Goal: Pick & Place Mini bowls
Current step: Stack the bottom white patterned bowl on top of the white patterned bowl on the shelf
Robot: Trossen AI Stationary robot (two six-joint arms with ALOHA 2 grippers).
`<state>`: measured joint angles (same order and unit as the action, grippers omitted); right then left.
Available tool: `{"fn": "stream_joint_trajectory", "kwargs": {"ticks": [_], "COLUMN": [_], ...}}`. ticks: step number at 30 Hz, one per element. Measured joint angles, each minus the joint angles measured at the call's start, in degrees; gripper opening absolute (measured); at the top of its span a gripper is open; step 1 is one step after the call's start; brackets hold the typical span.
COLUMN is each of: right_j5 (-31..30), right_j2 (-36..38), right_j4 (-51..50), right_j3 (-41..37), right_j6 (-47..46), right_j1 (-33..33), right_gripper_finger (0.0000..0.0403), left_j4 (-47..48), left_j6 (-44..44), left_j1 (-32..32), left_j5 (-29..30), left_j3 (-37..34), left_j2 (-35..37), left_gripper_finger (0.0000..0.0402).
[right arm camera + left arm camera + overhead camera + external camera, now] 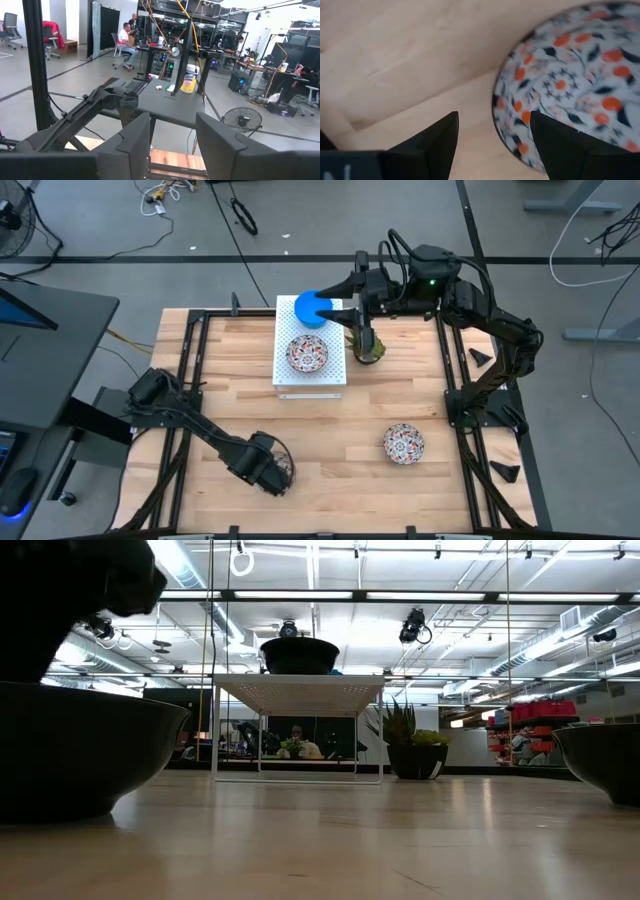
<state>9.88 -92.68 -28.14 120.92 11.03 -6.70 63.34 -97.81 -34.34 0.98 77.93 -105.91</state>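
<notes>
The left tool (492, 145) hangs open at the wooden surface's (330, 440) near-left edge, one finger inside the rim of a white floral-patterned mini bowl (575, 80). The right tool (335, 305), fingers parted, hovers beside the plain blue mini bowl (312, 308) on the white perforated box (310, 375). Another floral bowl (404, 444) sits alone, near right, with bare wood all around it.

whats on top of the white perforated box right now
Two mini bowls sit on the white perforated box: a floral bowl near its middle and a blue bowl at the far edge. The right gripper reaches over the blue bowl, hiding part of it.
</notes>
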Motion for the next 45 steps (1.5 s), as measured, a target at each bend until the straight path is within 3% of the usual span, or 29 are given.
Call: {"fn": "stream_joint_trajectory", "kwargs": {"ticks": [8,13,26,36,45], "right_j5": [0.01,0.01,0.01,0.01,0.01], "right_j2": [0.0,0.0,-0.02,-0.02,-0.02], "right_j4": [-0.01,-0.01,-0.01,-0.12,-0.18], "right_j3": [0.0,0.0,0.0,0.0,0.0], "right_j6": [0.01,0.01,0.02,0.01,0.02], "right_j1": [0.0,0.0,0.0,0.0,0.0], "right_gripper_finger": [0.0162,0.0162,0.0162,0.0162,0.0162], "left_j4": [-11.3,-12.37,-12.08,-5.8,-3.04], "left_j6": [0.04,0.55,13.06,22.22,28.47], "left_j1": [-0.08,0.3,4.4,10.47,17.42], "left_j5": [0.85,0.7,-2.71,-8.72,-12.92], "left_j3": [-7.29,-8.3,-5.61,-5.65,-5.59], "left_j2": [0.0,0.02,1.18,8.84,20.09], "left_gripper_finger": [0.0252,0.0235,0.0015,0.0011,0.0012]}}
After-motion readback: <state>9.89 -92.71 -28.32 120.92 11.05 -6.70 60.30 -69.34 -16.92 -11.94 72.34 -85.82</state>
